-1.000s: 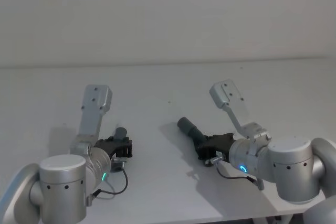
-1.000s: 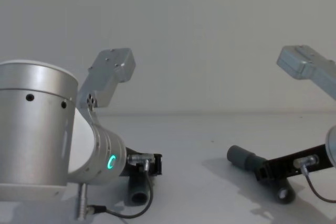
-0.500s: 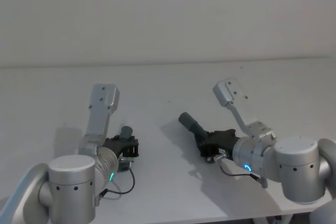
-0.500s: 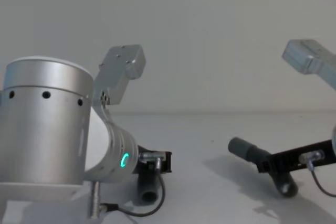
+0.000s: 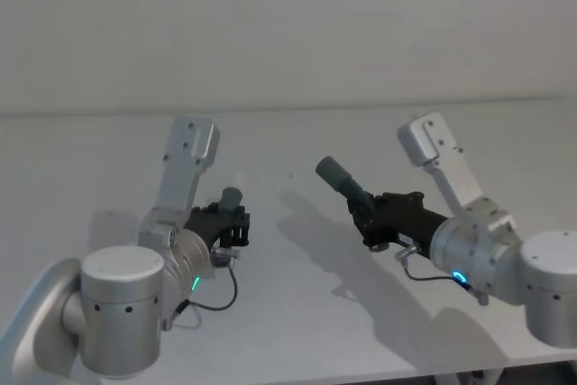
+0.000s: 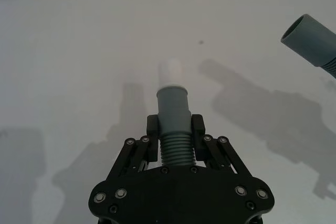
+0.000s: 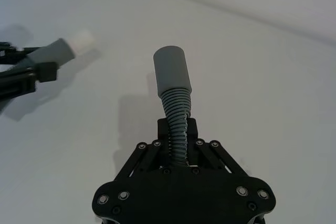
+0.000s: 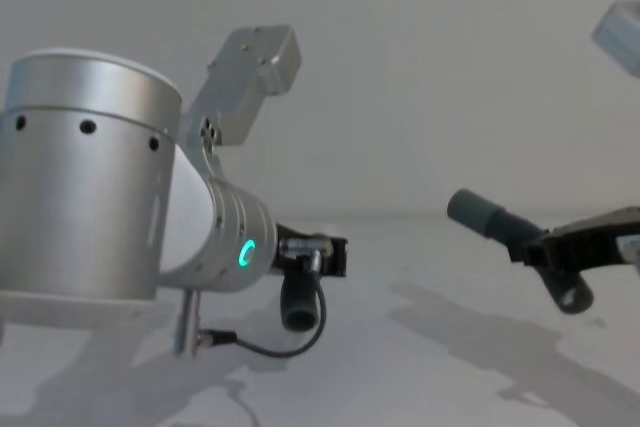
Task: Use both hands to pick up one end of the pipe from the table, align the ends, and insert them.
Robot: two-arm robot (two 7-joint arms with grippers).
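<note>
Left gripper [image 6: 174, 129]: on the left, raised over the table [image 5: 297, 322], jaws clamped on the ribbed stretch of the shorter pipe piece [image 6: 173, 106].
Shorter pipe piece: held clear of the table. Its smooth grey sleeve sticks out beyond the fingers, and in the chest view its other end hangs below the gripper.
White tip [image 6: 170, 72]: the free forward end of the shorter piece, touching nothing.
Between the ends: bare table with the arms' shadows; tip and collar are well apart.
Collar [image 5: 335, 171]: the wide grey end of the longer pipe piece [image 7: 176, 103], angled up and towards the left.
Longer pipe piece: off the table, its ribbed middle running back into the fingers.
Right gripper [image 7: 177, 129]: on the right, raised, jaws clenched on the ribbed middle.
</note>
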